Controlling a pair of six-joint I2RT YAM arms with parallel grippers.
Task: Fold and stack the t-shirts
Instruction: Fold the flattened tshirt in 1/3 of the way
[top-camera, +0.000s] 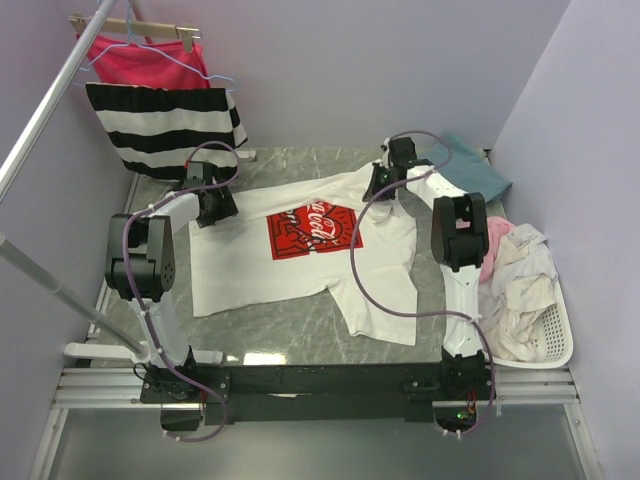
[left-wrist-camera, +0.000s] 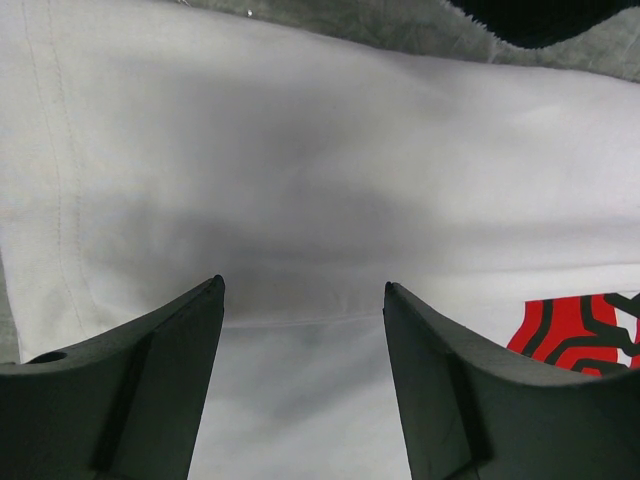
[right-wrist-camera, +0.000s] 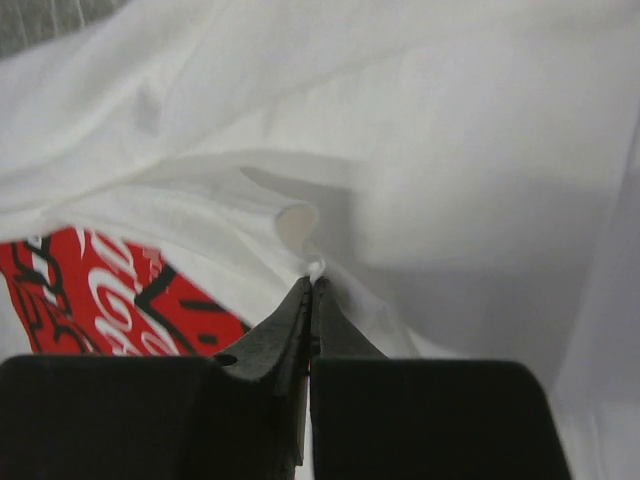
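A: Your left arm is folded high at the elbow, with the wrist tipped down over the far-left part of the white t-shirt (top-camera: 250, 270). The left gripper (left-wrist-camera: 303, 285) hovers just above the cloth, jaws spread wide and nothing between them.

B: Your right arm runs long up the right side, its wrist bent in toward the far-right part of the same shirt. The right gripper (right-wrist-camera: 311, 285) is clamped fully together, and a small pucker of white fabric is nipped at its tips.

A: Any writing? The red square print (top-camera: 313, 232) faces up on the chest. It has white looping script with black line work that looks like Coca-Cola lettering, though you can't read it in full.

B: The shirt lies spread on the grey marbled table (top-camera: 290, 340), between your two arms. It's a smooth, soft knit with a stitched seam line near the left gripper, and soft ridges rise toward the right pinch.

A: At the far-right corner a teal t-shirt (top-camera: 480, 165) sits rumpled. Nearer you, pale t-shirts (top-camera: 515, 285) heap in a white slotted basket (top-camera: 560, 345).

B: Far left, a black-and-white striped garment (top-camera: 165, 125) and a red-pink garment (top-camera: 145, 60) hang above the table's back corner.
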